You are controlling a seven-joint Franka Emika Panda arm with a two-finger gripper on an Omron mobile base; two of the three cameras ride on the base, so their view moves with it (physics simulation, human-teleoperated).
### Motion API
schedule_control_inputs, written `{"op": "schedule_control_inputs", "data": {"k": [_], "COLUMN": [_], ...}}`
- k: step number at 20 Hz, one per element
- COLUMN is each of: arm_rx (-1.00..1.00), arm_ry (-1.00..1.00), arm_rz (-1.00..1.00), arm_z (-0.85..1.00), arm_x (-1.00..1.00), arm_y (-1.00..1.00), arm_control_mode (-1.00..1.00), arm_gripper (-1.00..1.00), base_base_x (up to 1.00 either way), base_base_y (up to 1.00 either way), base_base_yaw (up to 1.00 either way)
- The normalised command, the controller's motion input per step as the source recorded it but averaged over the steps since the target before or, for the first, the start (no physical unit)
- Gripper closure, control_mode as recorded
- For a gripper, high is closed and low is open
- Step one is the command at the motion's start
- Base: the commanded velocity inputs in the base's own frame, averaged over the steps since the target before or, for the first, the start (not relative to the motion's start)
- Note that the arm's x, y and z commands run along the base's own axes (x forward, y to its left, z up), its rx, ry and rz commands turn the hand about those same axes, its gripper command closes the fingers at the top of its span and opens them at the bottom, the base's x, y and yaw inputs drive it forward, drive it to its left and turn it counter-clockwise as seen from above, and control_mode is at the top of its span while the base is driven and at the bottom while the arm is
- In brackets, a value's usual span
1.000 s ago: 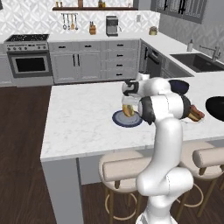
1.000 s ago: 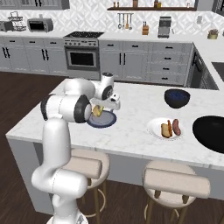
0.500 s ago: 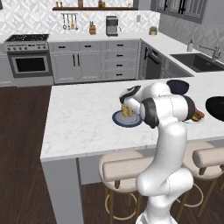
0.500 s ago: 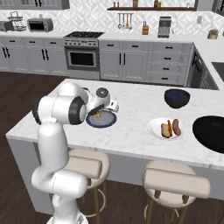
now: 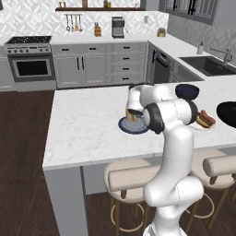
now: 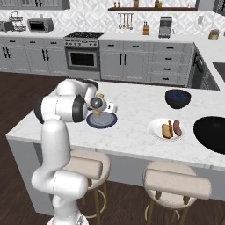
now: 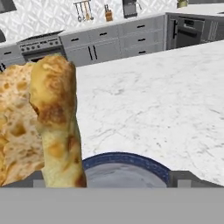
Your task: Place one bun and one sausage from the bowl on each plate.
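**Bun standing on the blue plate, jaws apart — mind the exit**

Starting at your left in the right base view: the gripper (image 6: 100,102) sits just over the dark blue-grey plate (image 6: 102,120), jaws wide apart and holding nothing. In the hand view the bun (image 7: 54,122) stands on end, close against the camera, its base at the plate's rim. If you pull away sideways, a finger could catch the bun and tip it onto the counter (image 6: 136,132); lift clear before swinging. I judge this plate lacks its sausage.

Further right, the white plate (image 6: 166,130) carries a bun and sausage already, the small dark blue bowl (image 6: 177,98) stands behind it, and the wide black bowl (image 6: 212,134) is cut off by the frame edge, so you cannot see what remains inside. The fingertips themselves are hard to make out.
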Motion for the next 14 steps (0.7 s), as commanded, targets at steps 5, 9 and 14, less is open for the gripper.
{"op": "schedule_control_inputs", "data": {"k": [5,9,14], "arm_rx": [0.00,-0.03,-0.01], "arm_ry": [-0.01,0.00,0.00], "arm_rz": [0.00,0.00,0.00], "arm_z": [-0.44,-0.59,-0.18], "arm_x": [-0.04,-0.21,-0.22], "arm_y": [-0.34,-0.15,-0.38], "arm_control_mode": [-1.00,-1.00,-1.00], "arm_gripper": [-1.00,-1.00,-1.00], "base_base_x": [0.00,0.00,0.00], "base_base_y": [0.00,0.00,0.00], "base_base_yaw": [0.00,0.00,0.00]}}
